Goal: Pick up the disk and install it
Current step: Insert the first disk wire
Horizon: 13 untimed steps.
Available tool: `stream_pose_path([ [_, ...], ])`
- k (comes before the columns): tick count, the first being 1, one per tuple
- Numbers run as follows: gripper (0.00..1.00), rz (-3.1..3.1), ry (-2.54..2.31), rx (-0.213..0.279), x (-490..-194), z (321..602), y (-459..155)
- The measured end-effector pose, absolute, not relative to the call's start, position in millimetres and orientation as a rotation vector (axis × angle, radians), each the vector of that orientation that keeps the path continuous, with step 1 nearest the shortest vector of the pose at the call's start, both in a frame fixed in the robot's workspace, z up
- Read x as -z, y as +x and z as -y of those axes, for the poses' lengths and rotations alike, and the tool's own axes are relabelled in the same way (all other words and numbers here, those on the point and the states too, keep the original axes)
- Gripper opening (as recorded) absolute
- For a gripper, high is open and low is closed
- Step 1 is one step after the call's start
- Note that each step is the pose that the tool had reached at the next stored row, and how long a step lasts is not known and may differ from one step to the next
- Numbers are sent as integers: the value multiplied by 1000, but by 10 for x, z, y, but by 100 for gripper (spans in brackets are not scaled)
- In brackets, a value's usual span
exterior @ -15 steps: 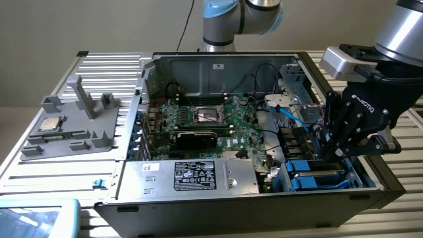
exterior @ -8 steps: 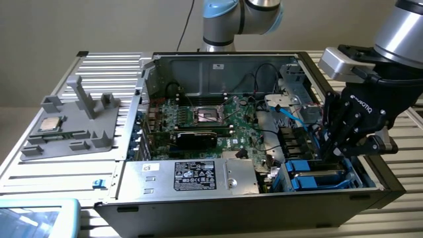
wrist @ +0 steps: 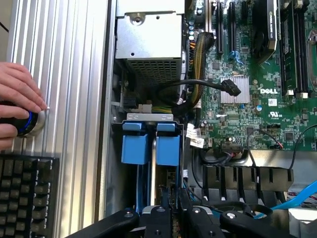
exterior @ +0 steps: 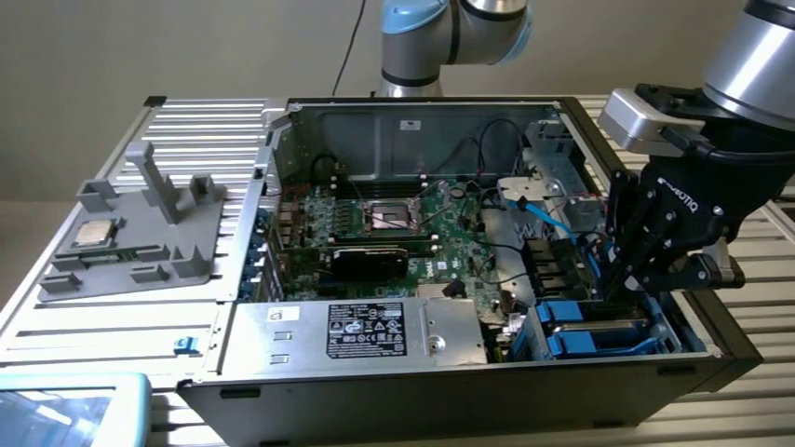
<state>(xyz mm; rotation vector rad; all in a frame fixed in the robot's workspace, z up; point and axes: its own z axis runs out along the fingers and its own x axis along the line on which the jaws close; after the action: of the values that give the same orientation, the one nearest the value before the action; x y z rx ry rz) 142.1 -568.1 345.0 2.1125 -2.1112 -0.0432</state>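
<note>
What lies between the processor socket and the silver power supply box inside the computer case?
In the exterior view, a black expansion card lies between the processor socket and the power supply box.

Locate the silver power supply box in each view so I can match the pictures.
Exterior view: the power supply box lies along the case's near edge, label up, to the exterior view's left of the blue drive carriers.
Wrist view: the power supply box sits between the ribbed table and the motherboard, its perforated end facing the carriers.
Shared landmark: the blue drive carriers beside the box.
</note>
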Motion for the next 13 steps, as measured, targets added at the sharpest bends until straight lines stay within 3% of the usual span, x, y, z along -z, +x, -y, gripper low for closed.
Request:
stream_pose_path([
  [13,17,2111,2113,43,-3423,5705,1421],
])
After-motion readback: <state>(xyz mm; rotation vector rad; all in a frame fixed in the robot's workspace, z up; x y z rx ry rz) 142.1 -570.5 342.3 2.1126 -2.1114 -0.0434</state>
